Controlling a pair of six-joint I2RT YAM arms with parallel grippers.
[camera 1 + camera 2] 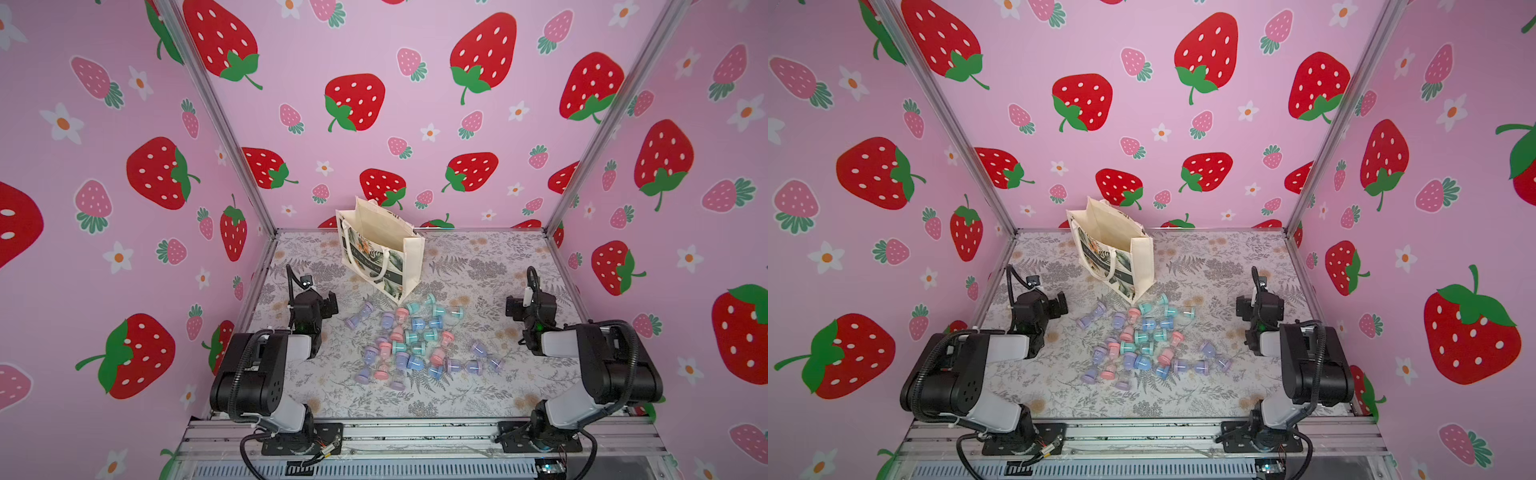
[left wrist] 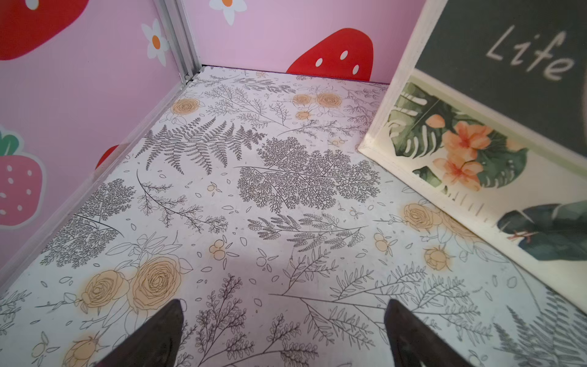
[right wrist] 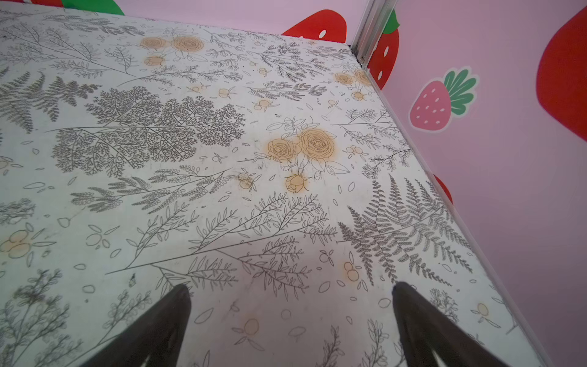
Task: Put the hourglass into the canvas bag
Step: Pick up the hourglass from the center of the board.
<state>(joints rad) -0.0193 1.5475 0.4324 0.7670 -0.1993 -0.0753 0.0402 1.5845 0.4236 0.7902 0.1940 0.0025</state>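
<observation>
The boxy cream canvas bag point(image 1: 380, 249), stiff-sided with green leaf print and a dark lettered band, stands upright near the back wall, its mouth facing up. One bottom corner points toward a heap of small pastel plastic hourglasses point(image 1: 415, 340), which lie tumbled with their long axes at mixed angles on the fern-printed table point(image 1: 498, 266). The left gripper point(image 2: 282, 305) and right gripper point(image 3: 290, 287) gape wide and empty on either side of the heap.

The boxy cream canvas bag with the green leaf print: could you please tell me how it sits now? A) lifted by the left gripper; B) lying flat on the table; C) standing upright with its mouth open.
C: in a top view the cream canvas bag stands upright on the floral-print table, its plain inside showing through the open mouth.
</observation>
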